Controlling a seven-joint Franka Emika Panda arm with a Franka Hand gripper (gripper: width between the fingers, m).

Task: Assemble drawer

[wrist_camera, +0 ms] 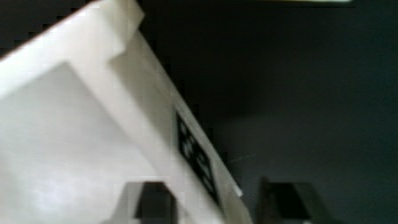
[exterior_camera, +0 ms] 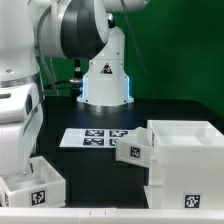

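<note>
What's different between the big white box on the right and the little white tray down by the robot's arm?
The casing is taller and bulkier; the tray is low and shallow. The casing stands at the exterior view's right with a second tray against its side; the low tray sits alone at the left, beside the arm. Both are white and carry a black-and-white tag.

arm (exterior_camera: 20, 50): glossy white shells | joints: dark grey (rounded) | fingers (wrist_camera: 150, 200): black
</note>
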